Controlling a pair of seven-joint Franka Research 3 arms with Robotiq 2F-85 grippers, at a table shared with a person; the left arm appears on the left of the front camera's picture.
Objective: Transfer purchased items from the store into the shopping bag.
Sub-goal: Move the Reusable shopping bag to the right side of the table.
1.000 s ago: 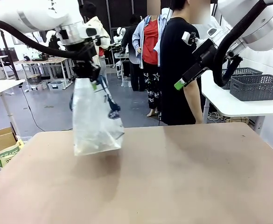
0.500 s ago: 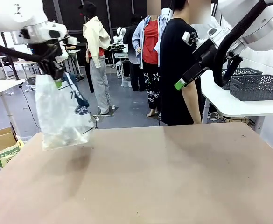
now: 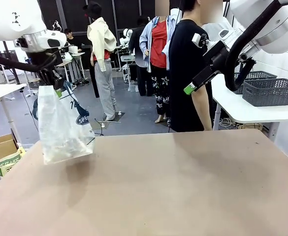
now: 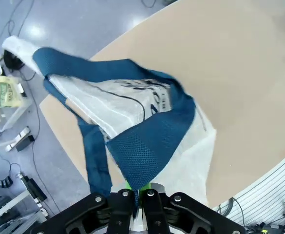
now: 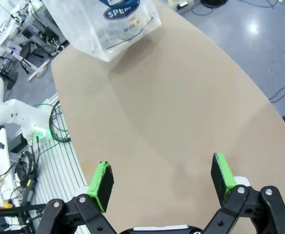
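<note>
Front view: shopping bag (image 3: pixel 60 130) hanging from the left tool (image 3: pixel 51 81), clamped tight on the navy handles, now out over the left edge of the surface (image 3: pixel 173 187), shifted well leftward from a second ago and almost settled since half a second back; pale crumpled film and no purchased items seen at the bottom of the bag. Right tool (image 3: pixel 195 83) raised at the right, unchanged, near a person in black. Left wrist view: left tool (image 4: pixel 137 202) pinched narrow on the blue mesh strap, bag spreading below over the surface edge and floor. Right wrist view: right tool (image 5: pixel 162 183) spread wide and holding nothing, bare surface beneath, bag with its round dark logo at the top. Judged from this: goods not yet bagged, filling the bag likely the remaining step.
</note>
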